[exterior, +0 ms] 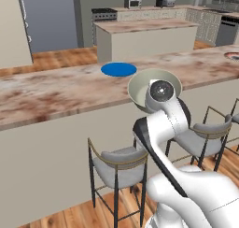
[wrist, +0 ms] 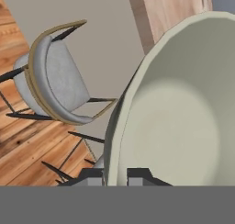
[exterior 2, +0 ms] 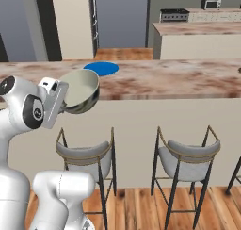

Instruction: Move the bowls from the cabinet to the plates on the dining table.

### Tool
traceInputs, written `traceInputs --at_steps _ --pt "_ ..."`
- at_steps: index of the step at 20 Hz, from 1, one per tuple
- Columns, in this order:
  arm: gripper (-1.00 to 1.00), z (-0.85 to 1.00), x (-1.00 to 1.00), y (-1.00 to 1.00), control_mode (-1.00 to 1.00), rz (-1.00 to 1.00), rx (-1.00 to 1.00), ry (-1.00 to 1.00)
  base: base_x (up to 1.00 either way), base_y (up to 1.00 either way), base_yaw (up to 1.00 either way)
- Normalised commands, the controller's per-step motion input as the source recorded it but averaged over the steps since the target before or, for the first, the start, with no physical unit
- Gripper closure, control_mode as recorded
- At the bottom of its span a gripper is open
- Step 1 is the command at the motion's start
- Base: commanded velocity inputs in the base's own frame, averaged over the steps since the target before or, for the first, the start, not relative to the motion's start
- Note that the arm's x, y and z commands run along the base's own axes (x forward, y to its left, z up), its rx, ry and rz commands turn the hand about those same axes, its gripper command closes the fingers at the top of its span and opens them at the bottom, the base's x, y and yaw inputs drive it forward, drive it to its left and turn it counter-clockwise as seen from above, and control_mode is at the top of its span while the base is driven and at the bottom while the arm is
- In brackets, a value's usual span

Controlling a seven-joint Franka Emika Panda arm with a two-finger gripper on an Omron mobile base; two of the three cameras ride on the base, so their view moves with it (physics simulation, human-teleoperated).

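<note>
Right base view shows the tool [exterior 2: 63, 96] pinching the rim of a bowl [exterior 2: 80, 90], carried tilted in the air in front of the worktop [exterior 2: 155, 85], above a grey stool [exterior 2: 84, 156]. The blue plate [exterior 2: 101, 68] lies flat on the marble top just beyond the bowl. The step in hand looks like delivery: the arm should likely lift the bowl clear of the worktop edge, level it so its base faces down, centre it over the blue plate and lower it gently before letting go. In the hand view the dark fingertips [wrist: 137, 175] straddle the bowl's rim, one inside, one outside, with the pale interior directly ahead.
</note>
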Motion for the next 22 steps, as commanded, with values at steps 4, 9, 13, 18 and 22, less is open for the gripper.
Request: traceInputs --at_steps 4,9,13,18,22 --pt "1.00 0.00 0.53 0.00 -1.00 -0.04 0.00 0.00 0.00 0.00 0.00" --pt "1.00 0.08 0.67 0.01 -1.00 -0.05 0.00 0.01 0.00 0.00 0.00" --pt "1.00 0.27 0.64 0.19 -1.00 -0.07 0.06 0.06 0.00 0.00 0.00" --pt "1.00 0.29 0.69 0.31 -1.00 -0.09 0.14 0.11 0.00 0.00 0.00" --pt "1.00 0.37 0.53 0.31 -1.00 -0.07 0.24 0.13 0.00 0.00 0.00"
